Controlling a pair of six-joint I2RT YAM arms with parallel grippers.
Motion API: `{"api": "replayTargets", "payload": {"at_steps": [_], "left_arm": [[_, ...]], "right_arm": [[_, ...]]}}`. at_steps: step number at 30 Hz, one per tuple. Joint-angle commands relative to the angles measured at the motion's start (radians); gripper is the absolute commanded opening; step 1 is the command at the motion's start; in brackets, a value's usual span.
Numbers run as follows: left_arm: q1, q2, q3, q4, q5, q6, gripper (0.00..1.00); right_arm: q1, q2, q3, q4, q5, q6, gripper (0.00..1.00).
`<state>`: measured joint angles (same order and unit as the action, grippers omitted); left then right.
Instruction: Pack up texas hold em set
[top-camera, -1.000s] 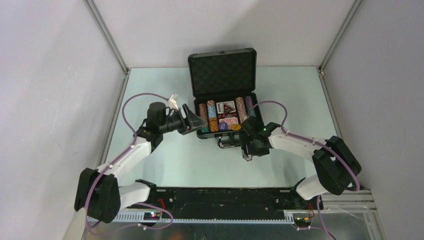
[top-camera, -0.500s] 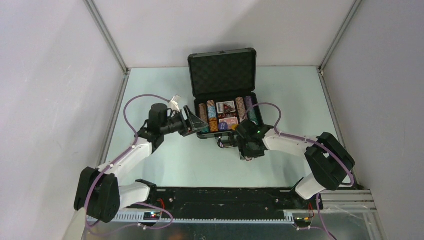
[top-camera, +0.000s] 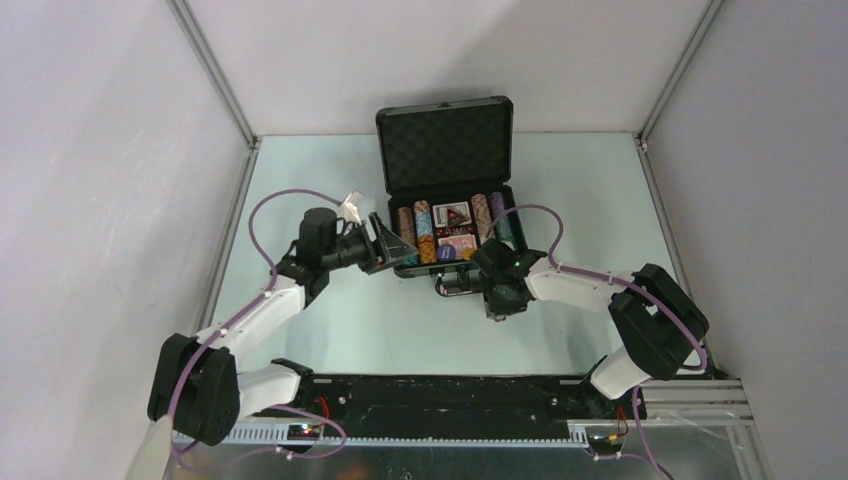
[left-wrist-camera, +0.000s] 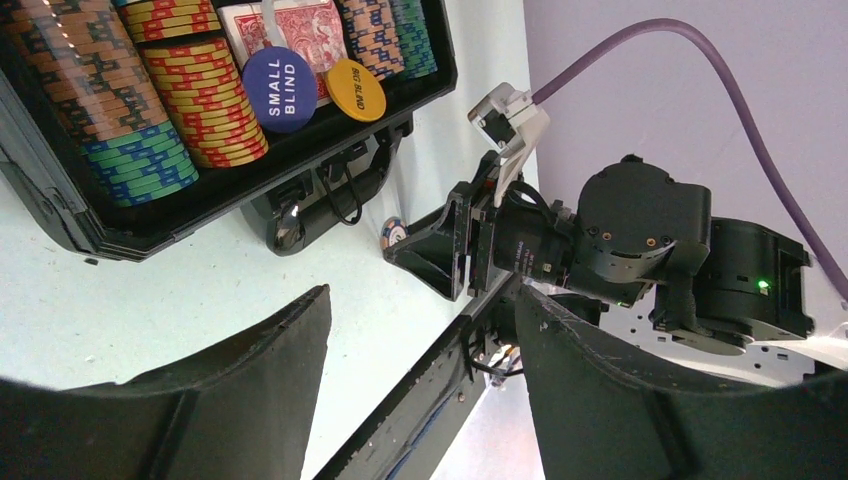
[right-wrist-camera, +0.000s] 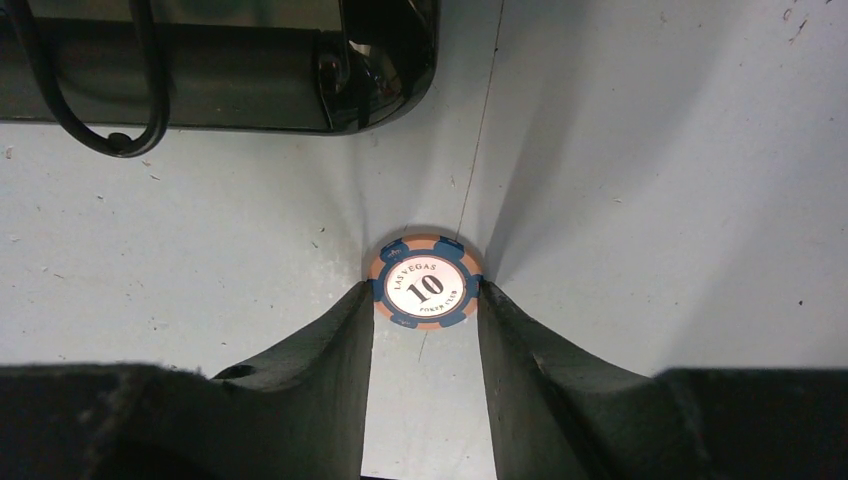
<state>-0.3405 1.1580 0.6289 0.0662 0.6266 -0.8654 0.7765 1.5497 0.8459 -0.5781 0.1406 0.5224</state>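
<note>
Black right hand (right-wrist-camera: 425, 292), pointing down at the table (right-wrist-camera: 650, 150), pinches a poker chip (right-wrist-camera: 425, 283); left hand (left-wrist-camera: 420, 297) gapes.

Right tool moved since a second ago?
Only slightly: the right tool stayed near the handle of the small black hard briefcase, pinching the round orange-and-blue poker chip.

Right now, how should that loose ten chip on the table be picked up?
Pinch the chip across its rim, on opposite edges, coming straight down from above. It lies flat on the table, so only the thin edge offers a hold. The right gripper is placed that way, a finger against each side.
</note>
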Motion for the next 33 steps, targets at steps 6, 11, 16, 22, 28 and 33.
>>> {"api": "replayTargets", "payload": {"at_steps": [6, 11, 16, 22, 28, 33], "left_arm": [[-0.028, 0.014, -0.015, 0.036, -0.023, -0.005, 0.72], [-0.032, 0.026, -0.010, 0.047, -0.022, -0.011, 0.72], [-0.040, 0.035, 0.000, 0.047, -0.021, -0.012, 0.72], [-0.041, 0.041, 0.004, 0.047, -0.022, -0.012, 0.72], [-0.049, 0.039, 0.000, 0.047, -0.026, -0.011, 0.72], [-0.067, 0.042, -0.023, 0.048, -0.038, -0.005, 0.72]], "right_arm": [[0.012, -0.001, 0.003, 0.053, 0.006, -0.026, 0.41], [0.005, -0.051, 0.030, 0.013, 0.010, -0.042, 0.41], [-0.015, -0.104, 0.084, -0.025, 0.012, -0.060, 0.43], [-0.080, -0.114, 0.181, -0.064, -0.023, -0.110, 0.47], [-0.073, -0.063, 0.167, -0.082, -0.026, -0.092, 0.68], [-0.075, -0.050, 0.051, 0.020, -0.077, -0.040, 0.75]]}}
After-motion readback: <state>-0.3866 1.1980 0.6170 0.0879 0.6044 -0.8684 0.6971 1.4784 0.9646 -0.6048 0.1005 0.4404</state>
